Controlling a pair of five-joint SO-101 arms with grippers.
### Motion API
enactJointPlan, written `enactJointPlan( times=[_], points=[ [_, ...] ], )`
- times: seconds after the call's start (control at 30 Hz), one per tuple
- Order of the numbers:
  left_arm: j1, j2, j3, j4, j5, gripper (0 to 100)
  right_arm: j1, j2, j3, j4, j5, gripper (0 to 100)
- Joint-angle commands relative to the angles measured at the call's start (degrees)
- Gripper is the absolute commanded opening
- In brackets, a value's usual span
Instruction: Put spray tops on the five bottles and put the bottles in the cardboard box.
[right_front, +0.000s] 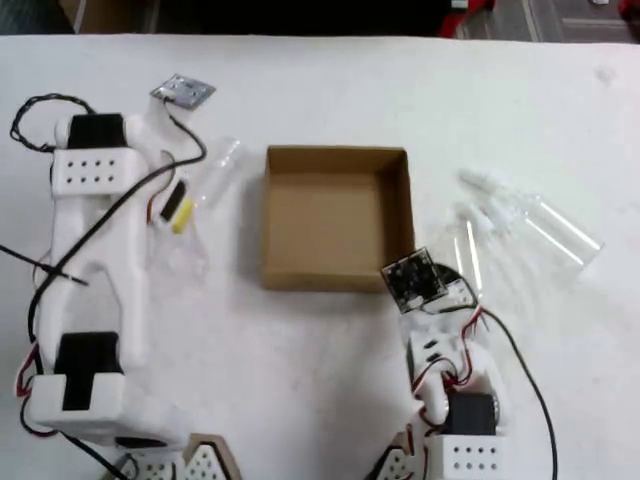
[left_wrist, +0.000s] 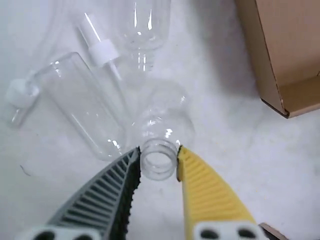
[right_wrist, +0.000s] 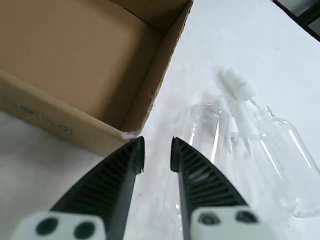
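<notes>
Over to the left of the cardboard box (right_front: 335, 220), the left gripper (left_wrist: 159, 160) is clenched on the threaded neck of a clear bottle (left_wrist: 162, 125), with other bottles (left_wrist: 80, 107) and a loose spray top (left_wrist: 102, 50) just beyond it. By the box's right-hand corner nearest the arms, the right gripper (right_wrist: 156, 150) hangs slightly parted, grasping nothing, with two more bottles (right_wrist: 285, 160) farther right.

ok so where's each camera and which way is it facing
high view: fixed above the table, looking down on left arm, right arm and cardboard box
left wrist view: on the left arm, past grey and yellow fingers closed on a clear bottle
right wrist view: on the right arm, past open black fingers at a spray top
shared: the cardboard box
</notes>
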Motion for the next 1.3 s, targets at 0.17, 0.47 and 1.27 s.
enactJointPlan(
  times=[0.17, 0.47, 1.27],
  points=[
    [0.92, -0.66, -2.64, 0.62, -0.97, 9, 0.31, 0.13, 0.35, 0.22, -0.18, 7.4],
    [5.14, -1.45, -6.33, 2.20, -0.88, 9, 0.31, 0.13, 0.35, 0.22, -0.18, 7.4],
    [33.45, 22.55, -55.65, 5.63, -5.63, 9, 0.92, -0.04, 0.35, 0.13, -0.18, 7.4]
  ],
)
